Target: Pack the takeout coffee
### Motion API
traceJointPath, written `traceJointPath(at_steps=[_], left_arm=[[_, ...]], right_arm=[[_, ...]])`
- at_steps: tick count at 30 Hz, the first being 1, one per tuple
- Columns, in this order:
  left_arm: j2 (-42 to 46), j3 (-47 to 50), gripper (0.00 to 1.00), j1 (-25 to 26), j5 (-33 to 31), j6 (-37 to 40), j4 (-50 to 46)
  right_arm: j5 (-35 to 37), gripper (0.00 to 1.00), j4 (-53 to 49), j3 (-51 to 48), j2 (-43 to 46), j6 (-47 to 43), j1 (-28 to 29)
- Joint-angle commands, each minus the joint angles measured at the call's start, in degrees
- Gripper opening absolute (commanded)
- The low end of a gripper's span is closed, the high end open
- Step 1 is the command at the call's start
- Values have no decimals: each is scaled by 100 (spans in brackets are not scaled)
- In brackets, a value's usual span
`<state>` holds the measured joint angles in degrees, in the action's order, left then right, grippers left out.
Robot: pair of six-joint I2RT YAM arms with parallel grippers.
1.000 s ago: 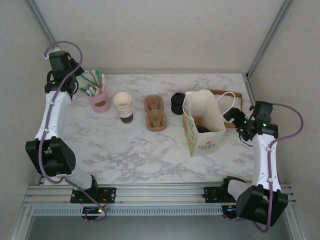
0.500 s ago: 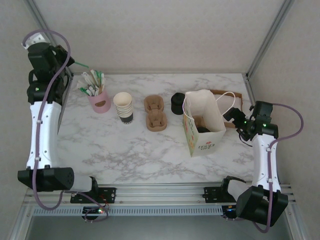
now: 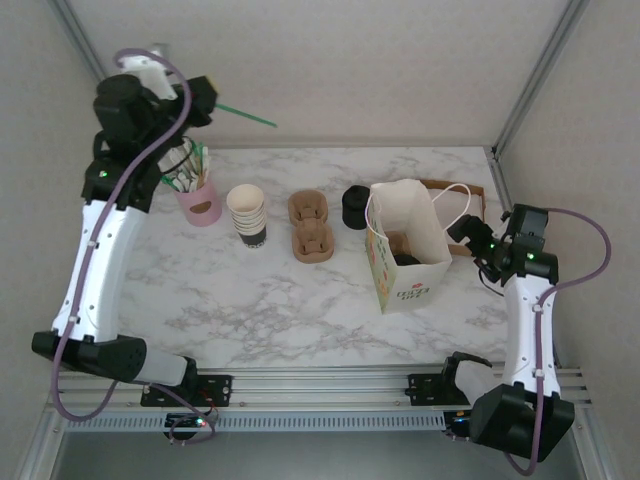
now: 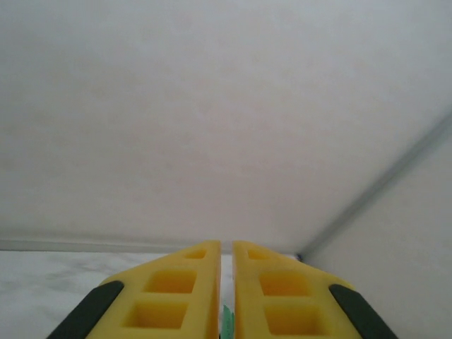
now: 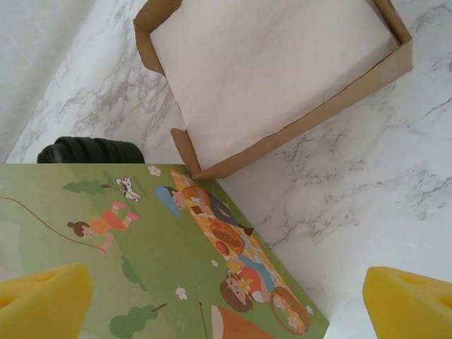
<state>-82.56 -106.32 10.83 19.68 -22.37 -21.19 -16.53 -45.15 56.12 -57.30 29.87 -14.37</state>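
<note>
Since half a second ago the left arm has swung from the left wall up and to the right. The left gripper is now high over the back-left corner and points toward the centre. The right arm has barely shifted.

Left jaws are clenched on a thin green stick that juts out to the right. In the wrist view the yellow fingers are nearly touching, with a sliver of green between them. The right gripper hangs just right of the paper bag with its jaws released; the yellow tips sit at opposite bottom corners of its wrist view.

The takeout coffee is inside the bag, next to a brown insert. Only a dark round top shows (bag walls hide the cup body).

Counts on the marble table:
- 1 pink holder full of sticks, below the left gripper
- 1 stack of cream cups, just right of the holder
- 1 brown cup carrier with two wells, one behind the other, mid-table
- 1 black lid stack, between the carrier and the bag
- 1 bag, open top, printed side facing the right wrist camera
- 1 brown box lined with white paper, touching the bag's far right corner

The bag's handle loops over the mouth on the right-gripper side.
</note>
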Motion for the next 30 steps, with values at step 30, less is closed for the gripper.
traceJointPath(at_steps=[30], left_arm=[[-3196, -3231, 16, 3349, -525, 1344, -1602]], right_arm=[[264, 99, -355, -189, 469, -7, -31]])
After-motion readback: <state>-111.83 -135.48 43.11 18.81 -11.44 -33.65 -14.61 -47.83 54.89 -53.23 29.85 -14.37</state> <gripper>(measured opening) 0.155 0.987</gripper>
